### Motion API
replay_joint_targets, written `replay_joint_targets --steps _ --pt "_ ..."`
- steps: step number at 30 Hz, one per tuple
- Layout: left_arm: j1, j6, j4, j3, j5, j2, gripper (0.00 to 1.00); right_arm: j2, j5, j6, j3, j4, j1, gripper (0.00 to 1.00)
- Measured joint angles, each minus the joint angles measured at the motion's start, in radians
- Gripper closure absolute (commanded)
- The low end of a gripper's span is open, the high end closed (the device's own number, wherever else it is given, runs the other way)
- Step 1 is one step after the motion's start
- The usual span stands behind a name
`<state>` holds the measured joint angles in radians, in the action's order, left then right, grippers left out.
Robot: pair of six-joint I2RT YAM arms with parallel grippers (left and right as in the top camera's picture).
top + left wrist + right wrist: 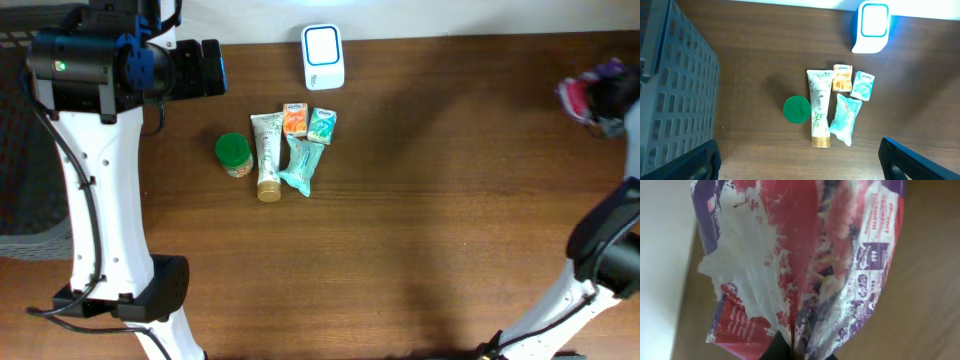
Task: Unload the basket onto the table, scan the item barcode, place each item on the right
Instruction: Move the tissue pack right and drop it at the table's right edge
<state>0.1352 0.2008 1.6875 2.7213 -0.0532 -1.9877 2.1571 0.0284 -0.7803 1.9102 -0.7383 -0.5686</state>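
Note:
My right gripper [799, 353] is shut on the crumpled edge of a red, white and purple snack packet [805, 255], which fills the right wrist view. In the overhead view that packet [578, 93] hangs at the far right edge of the table, in the right gripper [610, 103]. No barcode shows on it. The white barcode scanner [323, 56] with its blue-lit window stands at the back middle; it also shows in the left wrist view as the scanner [870, 27]. My left gripper [212, 68] hovers at the back left, open and empty, its dark fingers [912, 160] wide apart.
A cluster lies left of centre on the brown table [450, 220]: a green-lidded jar [233, 154], a white tube with a gold cap [267, 155], an orange packet [294, 119] and teal packets [305, 163]. A grey crate [675, 100] stands at the left.

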Motion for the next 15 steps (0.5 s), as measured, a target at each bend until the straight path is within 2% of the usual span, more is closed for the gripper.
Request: replay_joint_targets --steps 1,2,3,4,5,7,10,12,15 --pt "0.000 0.000 0.000 0.000 0.000 0.000 0.01 0.011 -0.011 0.024 0.000 0.011 -0.036 0.91" --pt "0.000 0.000 0.000 0.000 0.000 0.000 0.01 0.024 -0.018 0.063 0.000 0.017 -0.071 0.80" --pt "0.000 0.000 0.000 0.000 0.000 0.000 0.01 0.040 -0.028 0.108 0.000 0.029 -0.104 0.56" --pt "0.000 0.000 0.000 0.000 0.000 0.000 0.01 0.048 -0.030 0.127 0.000 0.029 -0.121 0.25" --pt "0.000 0.000 0.000 0.000 0.000 0.000 0.01 0.054 -0.032 0.148 0.000 0.036 -0.136 0.09" --pt "0.000 0.000 0.000 0.000 0.000 0.000 0.01 0.058 -0.032 0.161 0.000 0.035 -0.150 0.03" --pt "0.000 0.000 0.000 0.000 0.000 0.000 0.01 0.058 0.044 0.213 0.000 0.035 -0.156 0.03" --pt "0.000 0.000 0.000 0.000 0.000 0.000 0.01 0.058 0.168 0.243 0.000 0.034 -0.144 0.03" --pt "0.000 0.000 0.000 0.000 0.000 0.000 0.01 0.050 0.264 0.266 0.000 0.024 -0.080 0.03"
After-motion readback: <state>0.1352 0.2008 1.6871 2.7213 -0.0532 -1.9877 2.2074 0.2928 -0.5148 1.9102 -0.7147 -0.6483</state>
